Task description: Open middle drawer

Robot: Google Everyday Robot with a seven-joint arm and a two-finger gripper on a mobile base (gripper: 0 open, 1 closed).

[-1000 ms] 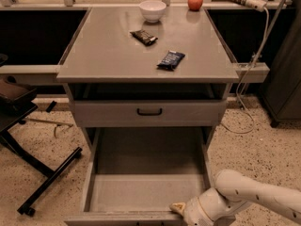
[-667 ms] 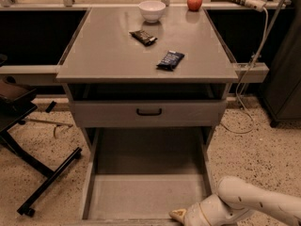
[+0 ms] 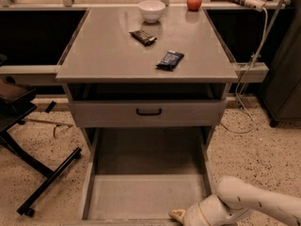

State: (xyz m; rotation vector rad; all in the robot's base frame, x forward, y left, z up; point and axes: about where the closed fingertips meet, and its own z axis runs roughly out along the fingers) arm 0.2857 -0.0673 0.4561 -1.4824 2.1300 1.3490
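Observation:
The middle drawer [image 3: 146, 197] is pulled far out toward me, showing a wide shallow grey tray. Its front and handle are cut off by the bottom edge of the view. My gripper [image 3: 177, 215] is at the drawer's front rim, right of centre, at the very bottom of the view. The white arm [image 3: 254, 204] comes in from the lower right. Above the tray, a shut grey drawer front [image 3: 117, 113] carries a small black loop handle [image 3: 148, 111].
On the cabinet top [image 3: 103, 46] lie two dark snack bars [image 3: 170, 60] [image 3: 143, 36], with a white bowl [image 3: 151, 10] and a red apple [image 3: 194, 2] at the back. A black chair base [image 3: 42, 173] stands at left. A white cable [image 3: 249, 79] hangs at right.
The gripper and arm have moved slightly down toward the near edge of the view. The open drawer has slid out a little further with them.

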